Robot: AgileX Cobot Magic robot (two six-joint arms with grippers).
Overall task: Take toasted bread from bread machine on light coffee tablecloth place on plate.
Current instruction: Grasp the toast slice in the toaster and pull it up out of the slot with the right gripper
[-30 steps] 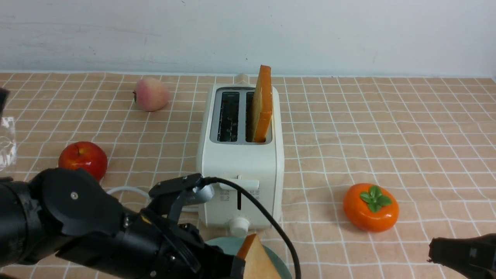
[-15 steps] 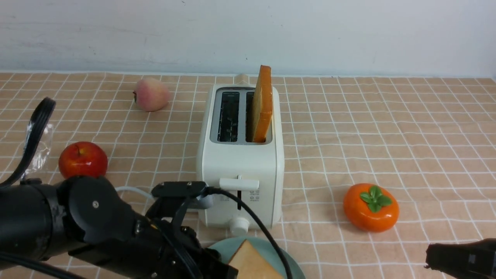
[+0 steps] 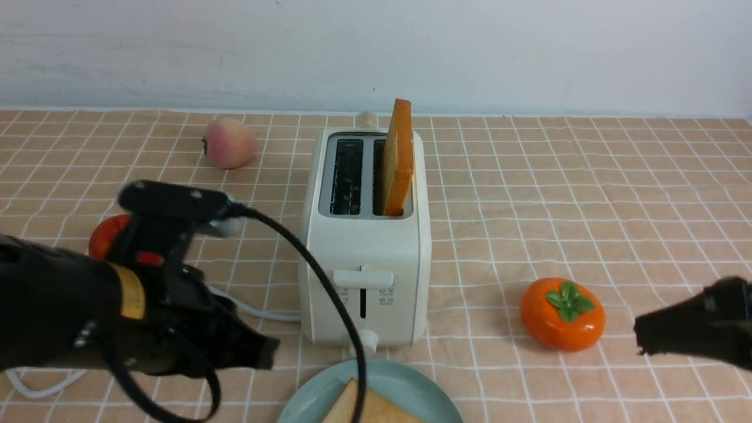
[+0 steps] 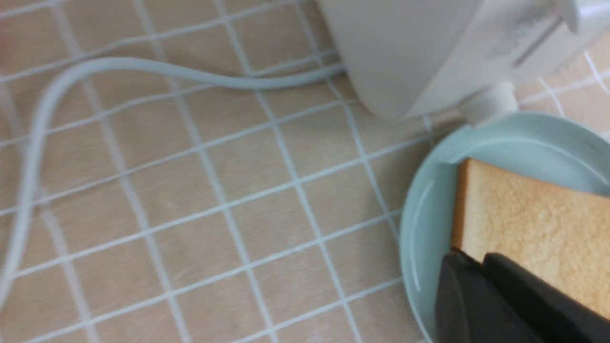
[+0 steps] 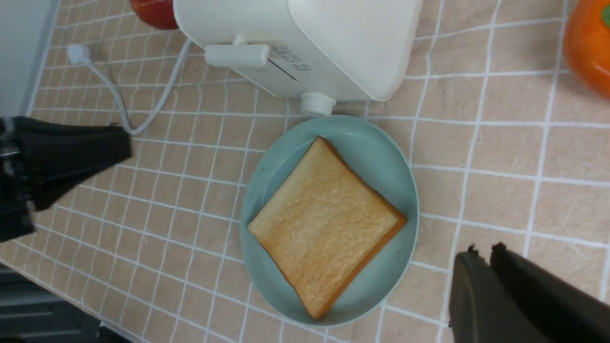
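Note:
The cream-white bread machine (image 3: pixel 364 235) stands mid-table on the light coffee tablecloth (image 3: pixel 587 194). One slice of toasted bread (image 3: pixel 398 158) stands upright in its right slot; the left slot is empty. A second slice (image 5: pixel 324 219) lies flat on the mint-green plate (image 5: pixel 371 143) just in front of the toaster, also in the front view (image 3: pixel 382 411). My left gripper (image 3: pixel 264 352) is shut and empty, raised left of the plate (image 3: pixel 423 390). My right gripper (image 3: pixel 640 338) is shut and empty, right of the plate beside the orange fruit.
An orange persimmon (image 3: pixel 562 314) sits right of the toaster. A red apple (image 3: pixel 103 235) is partly hidden behind my left arm, and a peach (image 3: pixel 229 143) lies at the back left. The white power cord (image 3: pixel 258 311) trails left of the toaster.
The slice my left gripper held tilted over the plate now lies flat there. The left arm has risen and drawn back to the left. The right gripper has risen a little.

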